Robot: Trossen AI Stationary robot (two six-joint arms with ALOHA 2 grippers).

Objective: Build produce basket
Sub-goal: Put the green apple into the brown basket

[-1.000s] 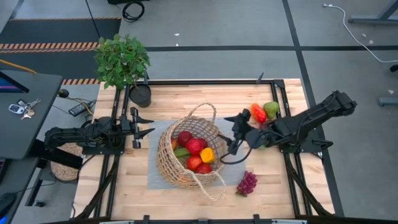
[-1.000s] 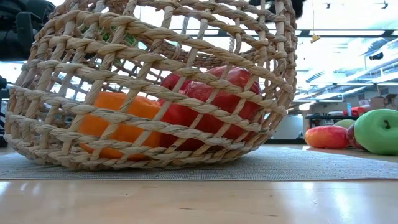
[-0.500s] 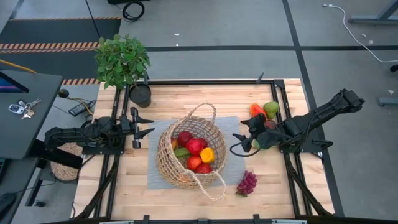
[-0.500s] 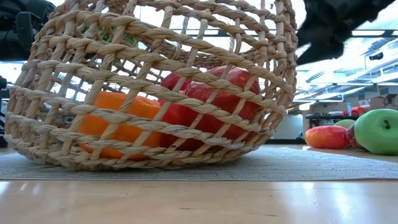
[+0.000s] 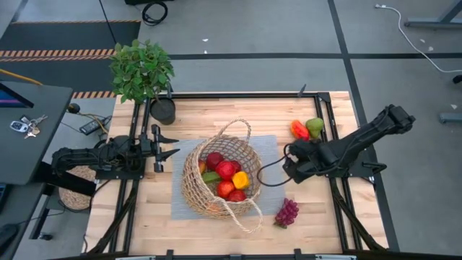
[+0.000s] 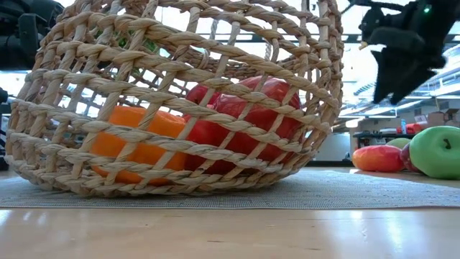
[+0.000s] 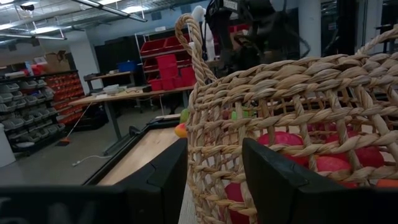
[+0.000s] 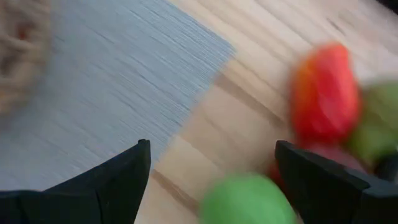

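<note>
Right gripper (image 5: 289,165) is hanging above the bare wood just past the mat's right edge, fingers spread wide with nothing between them, as its wrist view shows; under it are sitting a green fruit (image 8: 249,200) and a red pepper (image 8: 324,93), both blurred. Moving from biggest to smallest, the wooden table (image 5: 325,217) is carrying a grey mat (image 5: 268,144) at its middle, and on the mat the basket (image 5: 193,189) is sitting tipped, one looped handle pointing toward the far edge and one toward the near edge. Inside it the produce (image 5: 226,170) is lying piled: red apples, something green, and a yellow pepper (image 5: 240,179). The potted plant (image 5: 141,71) is standing at the far left corner. Left gripper (image 5: 170,145) is waiting just beside the basket's left side, its fingers apart and holding nothing. Purple grapes (image 5: 286,212) are lying on the wood near the mat's front right corner. A red pepper (image 5: 299,130) and a green pear (image 5: 314,126) are resting touching each other near the far right edge.
</note>
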